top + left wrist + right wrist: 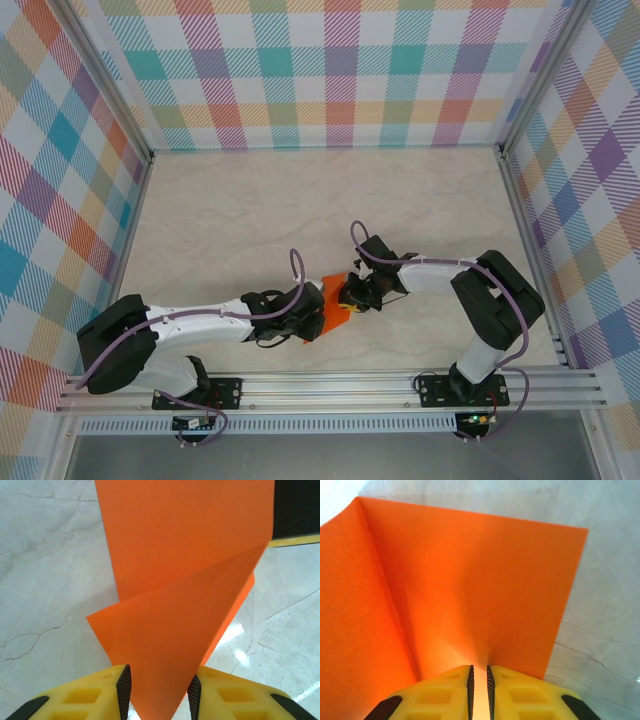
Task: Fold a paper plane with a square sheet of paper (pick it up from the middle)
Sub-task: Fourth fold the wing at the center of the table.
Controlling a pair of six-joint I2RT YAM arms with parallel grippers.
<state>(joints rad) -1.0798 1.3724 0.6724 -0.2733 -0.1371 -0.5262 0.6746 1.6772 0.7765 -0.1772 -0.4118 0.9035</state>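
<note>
One crease runs up your bright orange square sheet of paper (470, 580); right gripper (479, 680) stands slightly open over it, left gripper (159, 695) stands spread around a folded point.

White arms (200, 325), black joints (495, 300), purple cables (296, 262) looped alongside; yellow gripper fingers (85, 697) with black pads (123, 687)
</note>
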